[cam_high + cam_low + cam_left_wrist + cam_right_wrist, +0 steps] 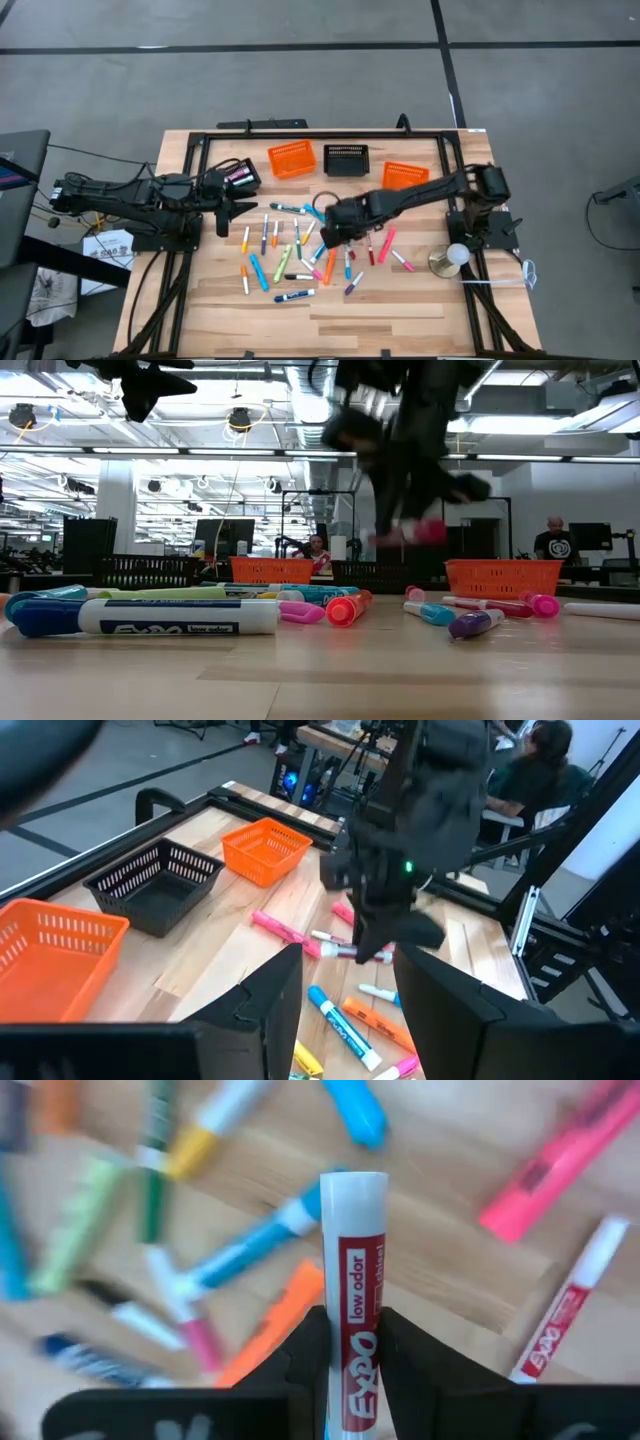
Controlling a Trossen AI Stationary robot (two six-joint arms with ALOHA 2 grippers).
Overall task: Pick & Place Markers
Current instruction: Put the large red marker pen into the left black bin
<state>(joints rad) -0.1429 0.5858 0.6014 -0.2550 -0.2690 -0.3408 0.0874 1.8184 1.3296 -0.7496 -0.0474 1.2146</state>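
Holding a white marker [353,1300] tight between its fingers, the right gripper [352,1348] hangs over the marker pile [300,255] mid-table. Next, I think, it must carry it to a basket [405,175] by the far edge. The left gripper [345,995] waits, spread, near the left edge.

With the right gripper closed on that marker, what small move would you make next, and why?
Probably carry it toward the nearest orange basket. The right gripper is clamped on a white Expo marker, seemingly lifted clear of the scattered markers; the left gripper waits apart.
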